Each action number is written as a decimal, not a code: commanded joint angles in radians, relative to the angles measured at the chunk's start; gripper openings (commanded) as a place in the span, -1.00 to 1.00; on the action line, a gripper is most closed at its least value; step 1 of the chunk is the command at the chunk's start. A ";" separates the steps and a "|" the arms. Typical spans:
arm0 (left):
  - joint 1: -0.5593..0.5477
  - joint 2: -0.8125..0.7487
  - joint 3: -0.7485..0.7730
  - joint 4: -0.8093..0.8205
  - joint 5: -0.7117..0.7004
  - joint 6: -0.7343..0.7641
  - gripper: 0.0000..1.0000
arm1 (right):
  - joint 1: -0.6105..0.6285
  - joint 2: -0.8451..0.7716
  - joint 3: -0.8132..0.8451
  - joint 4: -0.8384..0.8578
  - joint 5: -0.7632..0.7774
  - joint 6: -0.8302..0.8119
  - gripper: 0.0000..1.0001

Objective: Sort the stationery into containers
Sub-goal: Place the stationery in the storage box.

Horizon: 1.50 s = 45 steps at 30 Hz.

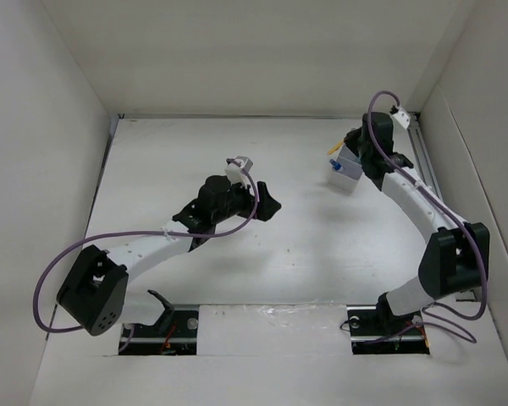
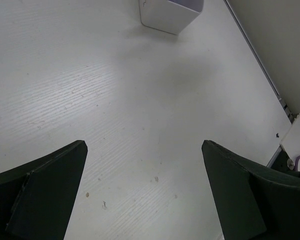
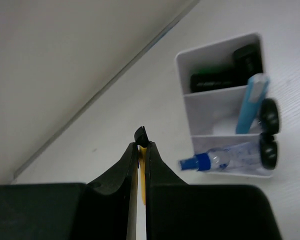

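Observation:
My right gripper (image 3: 141, 145) is shut on the short yellow stick (image 3: 143, 167), whose black tip pokes out past the fingertips. It is held above the table left of the white divided tray (image 3: 215, 47). In the tray lie the blue-capped clear bottle (image 3: 225, 157), the silver-blue pen (image 3: 250, 102), black scissor handles (image 3: 268, 116) and dark items (image 3: 215, 80) in the far compartment. In the top view the tray (image 1: 349, 176) sits at the back right beside my right gripper (image 1: 343, 150). My left gripper (image 2: 143, 144) is open and empty over the bare table, mid-table in the top view (image 1: 271, 205).
White walls enclose the table on three sides; the back wall runs close behind the tray. A metal rail (image 1: 423, 161) lies along the right edge. The tray's corner (image 2: 167, 17) shows ahead of the left gripper.

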State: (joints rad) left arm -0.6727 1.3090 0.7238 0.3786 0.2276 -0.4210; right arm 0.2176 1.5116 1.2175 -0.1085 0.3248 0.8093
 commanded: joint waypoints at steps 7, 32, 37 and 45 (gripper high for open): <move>-0.004 -0.059 -0.023 0.057 0.009 -0.018 1.00 | -0.034 0.117 0.172 -0.149 0.439 0.042 -1.00; -0.004 -0.194 -0.096 0.068 -0.099 -0.041 1.00 | -0.006 0.320 0.290 -0.198 0.583 0.083 -0.81; 0.031 -0.243 -0.141 0.123 -0.066 -0.061 1.00 | 0.003 0.320 0.301 -0.198 0.574 0.083 -0.34; 0.041 -0.267 -0.173 0.155 -0.066 -0.073 1.00 | 0.023 0.182 0.268 -0.198 0.527 0.083 0.06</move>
State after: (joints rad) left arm -0.6342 1.0672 0.5571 0.4625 0.1547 -0.4839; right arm 0.2310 1.8072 1.4742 -0.3145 0.8558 0.8902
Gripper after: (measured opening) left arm 0.996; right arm 0.530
